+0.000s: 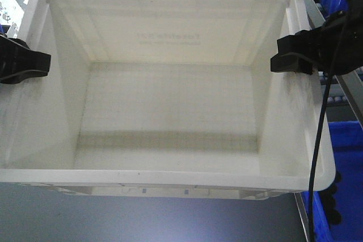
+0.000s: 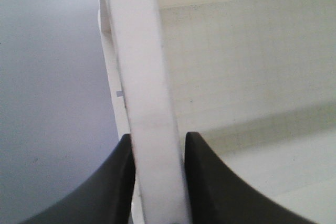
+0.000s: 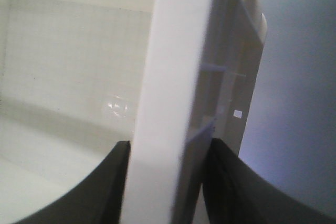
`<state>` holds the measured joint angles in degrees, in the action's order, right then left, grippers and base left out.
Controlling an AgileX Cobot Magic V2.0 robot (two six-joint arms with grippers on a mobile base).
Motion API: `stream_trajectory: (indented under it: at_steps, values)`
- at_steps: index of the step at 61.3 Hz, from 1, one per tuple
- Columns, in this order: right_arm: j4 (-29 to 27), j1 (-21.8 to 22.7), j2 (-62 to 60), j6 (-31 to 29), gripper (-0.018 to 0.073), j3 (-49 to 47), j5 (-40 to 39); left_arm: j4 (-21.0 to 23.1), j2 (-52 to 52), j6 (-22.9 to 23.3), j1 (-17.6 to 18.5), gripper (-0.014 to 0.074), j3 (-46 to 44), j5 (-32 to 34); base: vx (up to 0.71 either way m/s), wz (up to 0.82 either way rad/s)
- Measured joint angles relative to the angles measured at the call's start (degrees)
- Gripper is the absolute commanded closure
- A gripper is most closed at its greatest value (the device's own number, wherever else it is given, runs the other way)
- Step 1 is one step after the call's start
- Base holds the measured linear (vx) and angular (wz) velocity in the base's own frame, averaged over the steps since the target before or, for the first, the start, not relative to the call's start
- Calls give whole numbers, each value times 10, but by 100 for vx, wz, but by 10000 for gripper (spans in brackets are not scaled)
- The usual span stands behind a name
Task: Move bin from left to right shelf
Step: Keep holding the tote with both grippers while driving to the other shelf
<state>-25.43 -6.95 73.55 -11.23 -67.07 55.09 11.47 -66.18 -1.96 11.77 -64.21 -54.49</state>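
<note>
The bin (image 1: 170, 106) is a large white tote that fills the front view; it is empty, with faint mirrored print on its far wall. At the left rim my left gripper (image 1: 25, 63) is clamped, and at the right rim my right gripper (image 1: 292, 55). In the left wrist view the black fingers of the left gripper (image 2: 157, 140) press both sides of the thick rim (image 2: 142, 51). The right wrist view shows the right gripper (image 3: 168, 148) shut across the rim (image 3: 178, 51), its outer finger against the ribbed wall.
Blue plastic bins (image 1: 346, 157) stand at the right, behind a slanted metal shelf frame (image 1: 351, 89). A black cable (image 1: 320, 134) hangs from the right arm down across the bin's right rim. A grey surface (image 1: 142, 219) lies below the bin's near edge.
</note>
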Motion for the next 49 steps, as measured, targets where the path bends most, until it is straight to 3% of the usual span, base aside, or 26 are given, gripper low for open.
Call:
stream_trajectory:
  at_steps: [49]
  values:
    - [0, 0, 0, 0, 564, 0, 1, 0, 0, -1, 0, 604, 0, -1, 42, -1]
